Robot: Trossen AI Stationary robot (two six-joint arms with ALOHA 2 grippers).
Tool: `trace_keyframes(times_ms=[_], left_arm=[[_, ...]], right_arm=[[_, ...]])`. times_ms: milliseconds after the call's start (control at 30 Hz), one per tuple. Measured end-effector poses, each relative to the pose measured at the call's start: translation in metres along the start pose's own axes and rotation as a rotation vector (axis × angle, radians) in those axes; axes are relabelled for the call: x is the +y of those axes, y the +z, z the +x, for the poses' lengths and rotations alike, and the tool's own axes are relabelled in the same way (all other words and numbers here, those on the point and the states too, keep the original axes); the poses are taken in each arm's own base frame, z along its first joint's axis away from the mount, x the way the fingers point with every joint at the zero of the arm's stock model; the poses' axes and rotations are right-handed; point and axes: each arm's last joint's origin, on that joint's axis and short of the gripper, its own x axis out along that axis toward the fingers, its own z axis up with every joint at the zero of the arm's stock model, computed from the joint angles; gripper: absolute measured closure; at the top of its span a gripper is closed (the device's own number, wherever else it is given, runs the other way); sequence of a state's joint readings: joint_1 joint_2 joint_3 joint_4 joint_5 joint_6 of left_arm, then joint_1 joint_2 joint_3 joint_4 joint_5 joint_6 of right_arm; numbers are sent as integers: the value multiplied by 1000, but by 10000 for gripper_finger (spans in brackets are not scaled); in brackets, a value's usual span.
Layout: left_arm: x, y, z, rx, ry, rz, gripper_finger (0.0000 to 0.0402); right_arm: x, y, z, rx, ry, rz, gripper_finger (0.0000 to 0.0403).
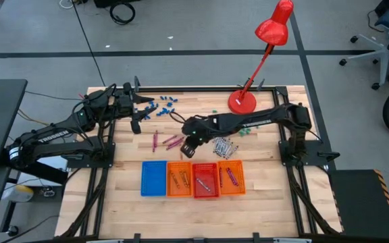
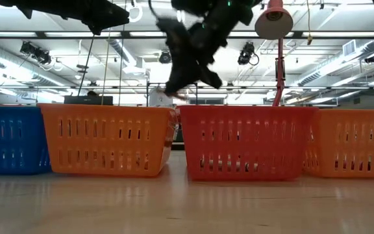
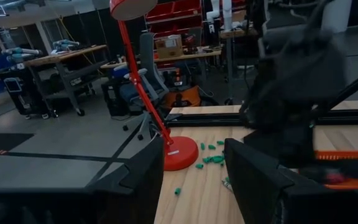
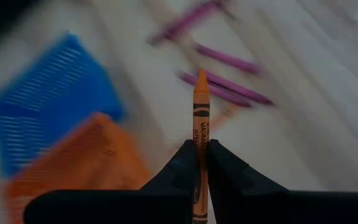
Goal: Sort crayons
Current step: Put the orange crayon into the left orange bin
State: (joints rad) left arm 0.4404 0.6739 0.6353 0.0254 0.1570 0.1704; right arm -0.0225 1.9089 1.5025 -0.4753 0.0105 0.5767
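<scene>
Right gripper pinches orange crayon — base hidden.

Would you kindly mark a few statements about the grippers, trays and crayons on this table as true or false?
1. The right gripper grips an orange crayon. True.
2. The blue tray holds several crayons. False: it looks empty.
3. Four trays sit in one row. True.
4. The left gripper holds a purple crayon. False: it is open, holding nothing.
5. The red lamp stands on the floor. False: its base is on the table.
</scene>
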Motion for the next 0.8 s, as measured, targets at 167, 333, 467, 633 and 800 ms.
trace_keyframes(times_ms=[167, 333, 467, 633, 800], left_arm=[[0, 0, 0, 0, 1, -5, 221], [0, 0, 0, 2, 0, -5, 221], [0, -1, 0, 6, 1, -9, 221], [1, -1, 0, 10, 11, -12, 221], [2, -2, 0, 17, 17, -14, 221]], right_arm=[[20, -6, 5, -18, 93, 17, 367], [38, -19, 21, -28, 148, 60, 367], [50, -32, 38, 3, 190, 101, 366], [55, -47, 51, 58, 195, 147, 362], [57, -51, 53, 78, 197, 146, 346]])
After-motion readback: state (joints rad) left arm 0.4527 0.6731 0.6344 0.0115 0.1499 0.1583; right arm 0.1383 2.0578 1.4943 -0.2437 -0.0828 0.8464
